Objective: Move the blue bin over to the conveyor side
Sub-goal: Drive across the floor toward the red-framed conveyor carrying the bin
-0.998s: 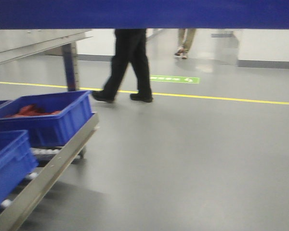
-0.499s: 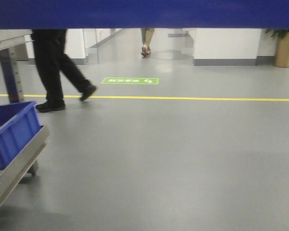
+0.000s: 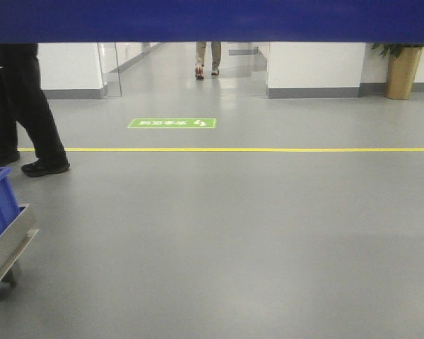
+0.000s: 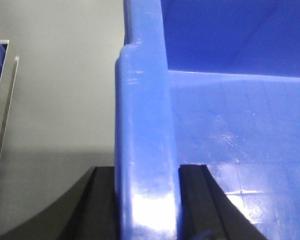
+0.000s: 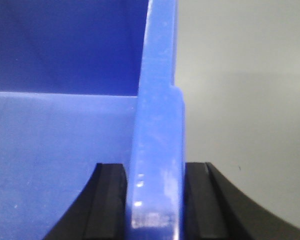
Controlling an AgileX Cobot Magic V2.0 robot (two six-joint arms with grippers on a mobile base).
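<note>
The left pincer (image 4: 147,200) grips the blue bin (image 4: 240,125) by its left wall; the right pincer (image 5: 155,200) grips the opposite wall, floor (image 4: 55,100) beneath.

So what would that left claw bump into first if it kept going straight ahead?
The large glossy blue plastic bin: the left gripper straddles its rimmed wall, so it would only slide deeper onto it. Outside that wall grey floor, a metal rail and the edge of another blue bin show, depth unclear.

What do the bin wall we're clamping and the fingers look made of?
Blue bin: glossy moulded plastic, going by the bright highlights and fine scuffs on its rim. Fingers: matte black, likely rubber or plastic; they show no glare.
</note>
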